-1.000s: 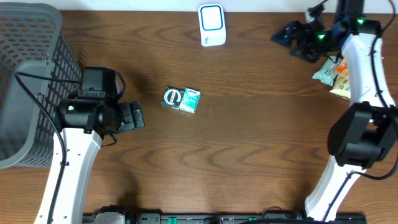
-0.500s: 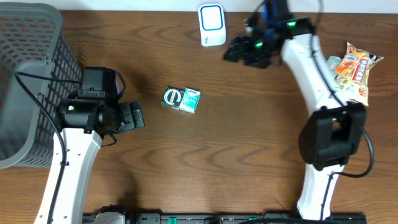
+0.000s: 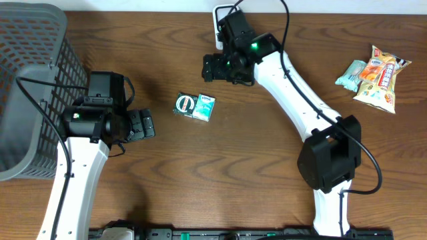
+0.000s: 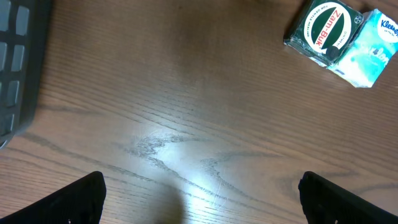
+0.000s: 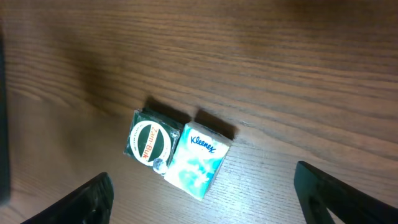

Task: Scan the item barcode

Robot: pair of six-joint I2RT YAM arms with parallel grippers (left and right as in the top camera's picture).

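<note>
Basket (image 3: 33, 80): one, grey mesh, far left.
Grippers: two; left gripper (image 3: 143, 125) and right gripper (image 3: 212, 67) both spread wide, empty.
Snack packets (image 3: 377, 73): two, perhaps three, far right.
Scanner (image 3: 217, 20): one, partly hidden.
Items: Zam-Buk box (image 3: 185, 105) touching Kleenex pack (image 3: 204, 107), between the grippers.
</note>
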